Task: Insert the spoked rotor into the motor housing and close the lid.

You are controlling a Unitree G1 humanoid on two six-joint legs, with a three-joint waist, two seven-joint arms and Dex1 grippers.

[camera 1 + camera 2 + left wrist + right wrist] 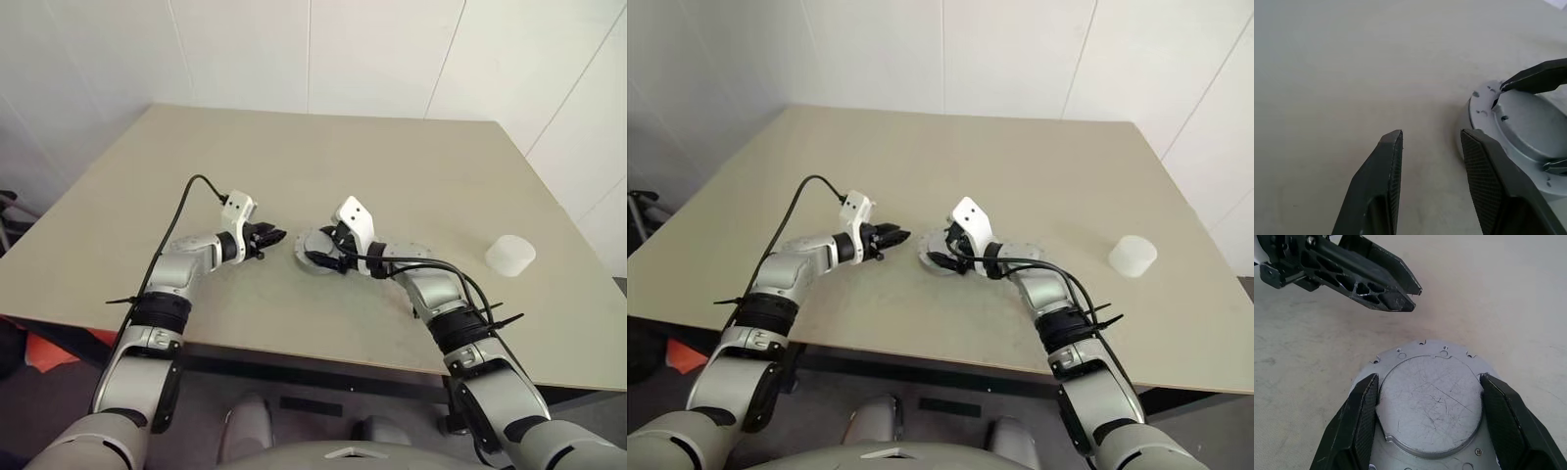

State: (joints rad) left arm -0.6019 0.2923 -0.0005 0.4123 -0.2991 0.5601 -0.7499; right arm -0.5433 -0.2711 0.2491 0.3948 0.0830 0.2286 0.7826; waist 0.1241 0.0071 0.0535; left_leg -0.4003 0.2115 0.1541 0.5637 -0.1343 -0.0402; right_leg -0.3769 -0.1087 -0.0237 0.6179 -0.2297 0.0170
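Right pincer (1427, 423) straddles the raised round centre of the motor housing (1430, 401), its black fingers spread to either side and close against that centre; actual clamping cannot be told. This silver-grey housing lies flat on the tabletop (392, 166), plain side up. Left pincer (1432, 161) hovers just beside the housing, fingers apart and empty. A white cylinder (509, 256) stands well apart from the housing.

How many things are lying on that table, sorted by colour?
Silver-grey: 1, the round metal motor housing, between the right pincer's fingers.
Translucent white: 1, the white cylinder, off to the right.
Total: 2.
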